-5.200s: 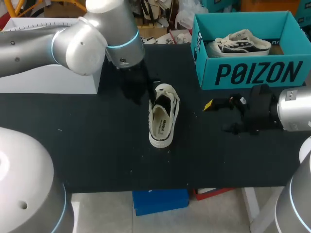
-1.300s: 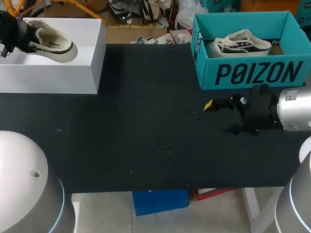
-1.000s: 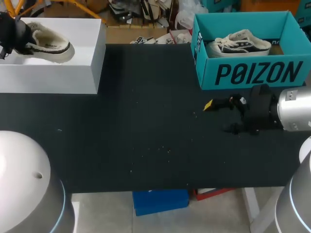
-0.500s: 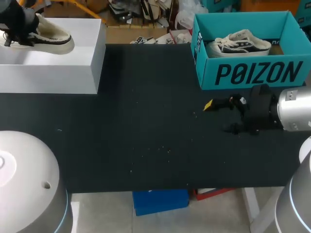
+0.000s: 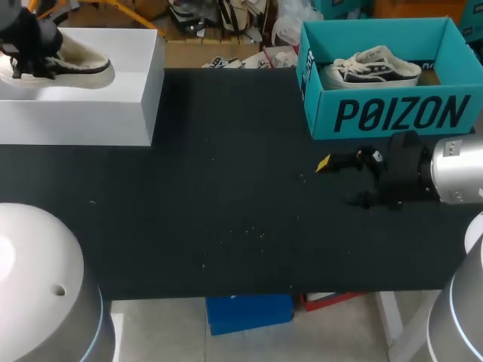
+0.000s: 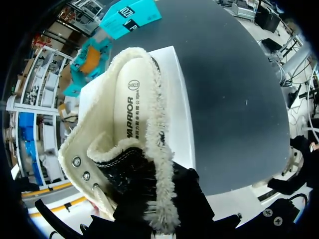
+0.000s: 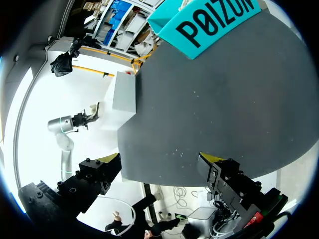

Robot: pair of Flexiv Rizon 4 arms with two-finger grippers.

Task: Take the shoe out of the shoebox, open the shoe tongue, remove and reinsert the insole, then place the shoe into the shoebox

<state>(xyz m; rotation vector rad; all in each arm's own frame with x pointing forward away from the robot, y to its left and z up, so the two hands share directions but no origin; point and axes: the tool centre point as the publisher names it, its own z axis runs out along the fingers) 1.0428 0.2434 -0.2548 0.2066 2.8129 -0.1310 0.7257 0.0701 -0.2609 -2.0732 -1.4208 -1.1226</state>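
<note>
Shoe [image 6: 115,149] is cream with fleecy lining, black tongue [image 6: 127,172], printed insole [image 6: 130,112].

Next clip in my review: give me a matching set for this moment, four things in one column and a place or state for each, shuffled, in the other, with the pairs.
1. fleece-lined shoe
2. black-and-white sneaker
3. right gripper
4. white shoebox

A. inside the teal shoebox
B. open, nothing between its fingers
C. held by the left gripper
D. at the far left of the table

Pairs: 1-C, 2-A, 3-B, 4-D
</note>
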